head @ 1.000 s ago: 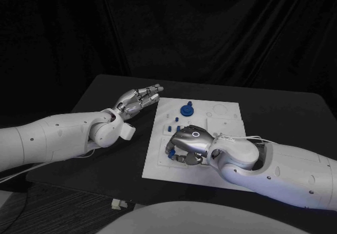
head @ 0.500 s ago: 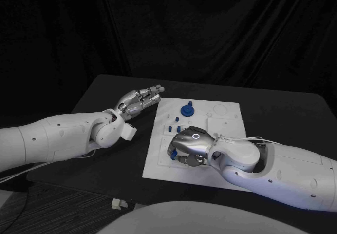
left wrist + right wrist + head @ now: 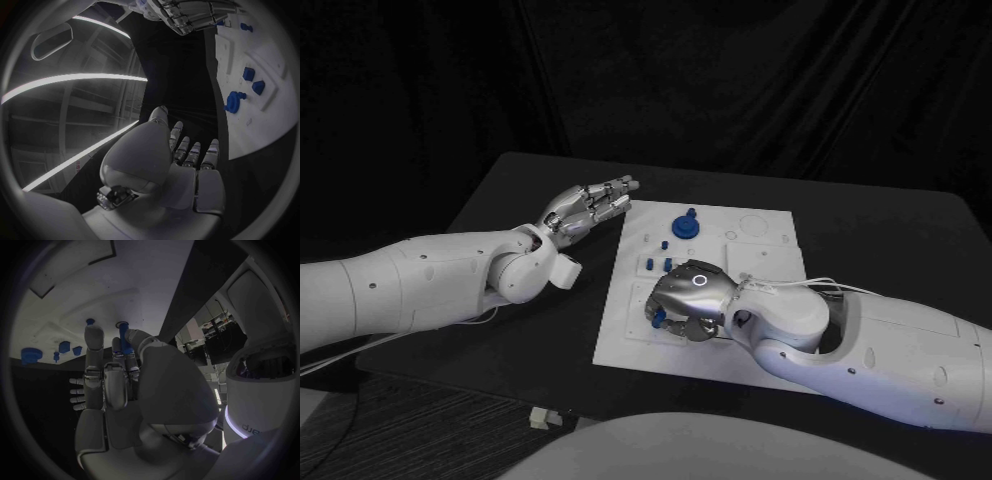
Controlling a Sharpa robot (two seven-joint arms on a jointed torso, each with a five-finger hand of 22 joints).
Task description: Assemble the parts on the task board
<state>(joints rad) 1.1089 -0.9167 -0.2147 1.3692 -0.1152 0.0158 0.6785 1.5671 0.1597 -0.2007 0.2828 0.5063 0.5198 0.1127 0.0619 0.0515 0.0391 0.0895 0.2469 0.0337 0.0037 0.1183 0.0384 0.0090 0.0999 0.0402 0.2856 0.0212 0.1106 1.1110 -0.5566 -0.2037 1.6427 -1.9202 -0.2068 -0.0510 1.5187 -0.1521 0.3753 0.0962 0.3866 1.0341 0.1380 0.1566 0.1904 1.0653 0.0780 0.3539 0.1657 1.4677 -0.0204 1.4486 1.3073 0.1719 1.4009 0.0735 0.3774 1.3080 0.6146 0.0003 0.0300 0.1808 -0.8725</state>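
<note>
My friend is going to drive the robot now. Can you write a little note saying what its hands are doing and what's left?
Left hand: open, holding nothing, beside the task board's left edge.
Right hand: over the board's near half, fingers around a blue peg.
Done: a blue knob and small blue parts already sit on the board.
Left: place this peg; I can't tell what else remains.
</note>
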